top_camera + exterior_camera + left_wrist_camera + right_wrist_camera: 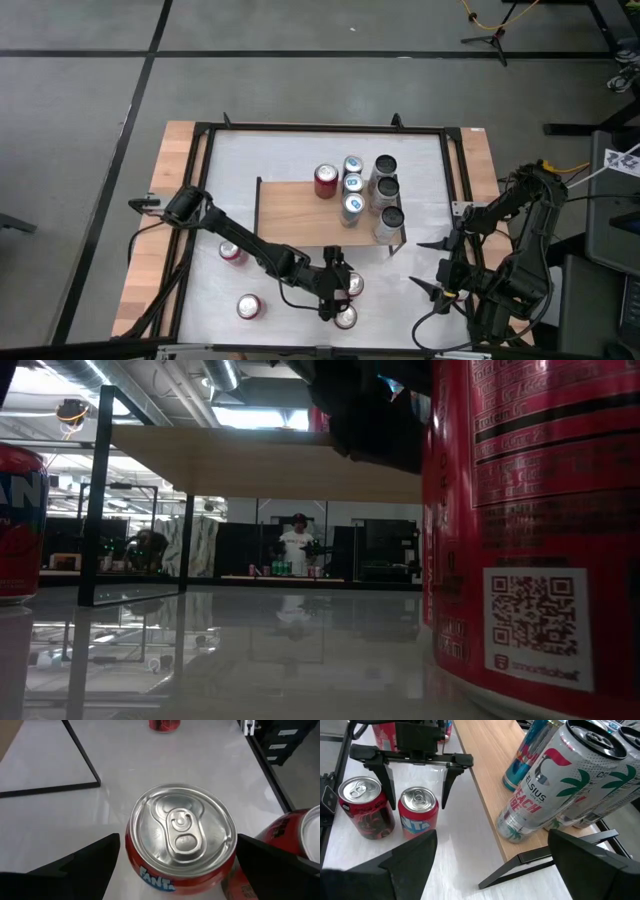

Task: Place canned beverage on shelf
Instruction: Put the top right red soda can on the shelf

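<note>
- The left hand [415, 772] hangs fingers-down over a red Fanta can [182, 837], spread wide, one finger on each side, not touching it.
- The Fanta can stands upright on the white table [300, 160], silver lid and tab intact, just in front of the shelf [295, 215], beside another red can [365, 807].
- The shelf's wooden top carries tall cans [385, 190] at its right end.
- The right hand [432, 268] waits at the table's right edge, fingers apart and empty.
</note>
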Controlling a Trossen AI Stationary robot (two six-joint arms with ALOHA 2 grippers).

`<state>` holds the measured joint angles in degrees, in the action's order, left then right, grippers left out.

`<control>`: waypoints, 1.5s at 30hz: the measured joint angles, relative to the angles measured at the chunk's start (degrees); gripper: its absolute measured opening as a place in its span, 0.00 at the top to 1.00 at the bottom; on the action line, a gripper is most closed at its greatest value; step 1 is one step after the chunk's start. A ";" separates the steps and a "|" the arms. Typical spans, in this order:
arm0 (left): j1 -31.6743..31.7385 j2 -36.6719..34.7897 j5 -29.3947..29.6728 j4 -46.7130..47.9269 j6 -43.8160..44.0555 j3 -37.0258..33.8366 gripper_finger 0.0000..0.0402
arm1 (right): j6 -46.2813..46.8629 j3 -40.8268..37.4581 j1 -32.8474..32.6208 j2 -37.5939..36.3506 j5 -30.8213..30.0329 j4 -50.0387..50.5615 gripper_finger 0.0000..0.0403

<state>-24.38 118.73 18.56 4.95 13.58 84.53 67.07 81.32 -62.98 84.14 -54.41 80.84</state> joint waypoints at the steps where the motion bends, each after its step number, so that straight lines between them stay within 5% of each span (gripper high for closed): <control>1: 0.00 0.07 0.14 -0.13 -0.01 0.00 0.03 | 0.00 0.00 0.00 0.00 0.01 -0.02 0.08; 10: 0.11 0.16 0.31 -1.60 -0.04 0.00 0.05 | -0.02 0.00 0.00 0.00 0.00 0.02 0.08; 23: 0.14 0.16 0.02 -1.72 -0.13 0.00 0.28 | -0.02 0.00 0.00 0.02 0.02 0.02 0.08; 35: 0.53 -1.57 -2.89 -0.50 -0.15 0.50 0.30 | -0.02 0.00 -0.01 0.04 0.02 -0.02 0.08; 45: 1.76 -1.70 -3.29 8.48 -0.49 9.34 0.30 | -0.02 0.00 0.00 0.07 0.04 -0.22 0.08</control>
<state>-22.63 117.03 15.27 13.42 13.09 93.87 67.05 81.32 -62.98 84.20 -54.37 80.62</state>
